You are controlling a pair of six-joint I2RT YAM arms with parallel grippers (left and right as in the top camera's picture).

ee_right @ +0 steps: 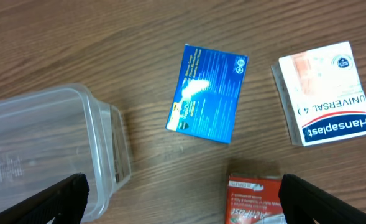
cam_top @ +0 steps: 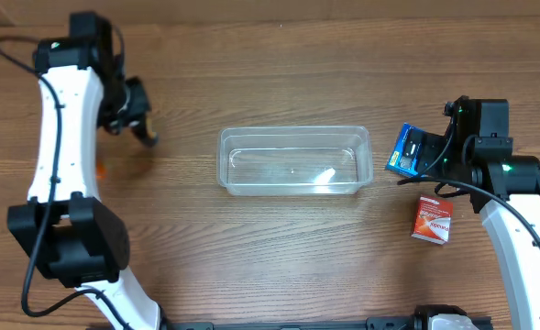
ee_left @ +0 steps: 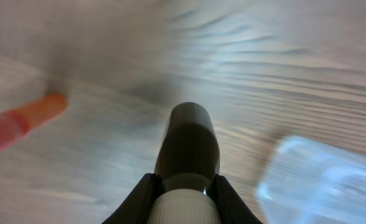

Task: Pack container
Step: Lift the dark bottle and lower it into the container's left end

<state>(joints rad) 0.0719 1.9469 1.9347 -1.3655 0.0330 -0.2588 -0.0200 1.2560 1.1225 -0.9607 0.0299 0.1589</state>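
The clear plastic container (cam_top: 251, 134) sits mid-table with nothing in it; it also shows in the right wrist view (ee_right: 102, 134) and, blurred, in the left wrist view (ee_left: 322, 177). My left gripper (cam_top: 139, 124) is left of it, shut on a dark bottle with a white ribbed cap (ee_left: 187, 146), held above the table. My right gripper (ee_right: 183, 190) is wide open and holds nothing, just right of the container's end. A blue box (ee_right: 207, 93) lies beyond it, a red box (ee_right: 254, 199) lies near its right finger, and a white Hansaplast box (ee_right: 322, 93) lies further right.
An orange-red object (ee_left: 21, 121) lies on the wood left of my left gripper, seen as an orange speck in the overhead view (cam_top: 98, 169). The blue box (cam_top: 402, 152) and red box (cam_top: 433, 220) lie right of the container.
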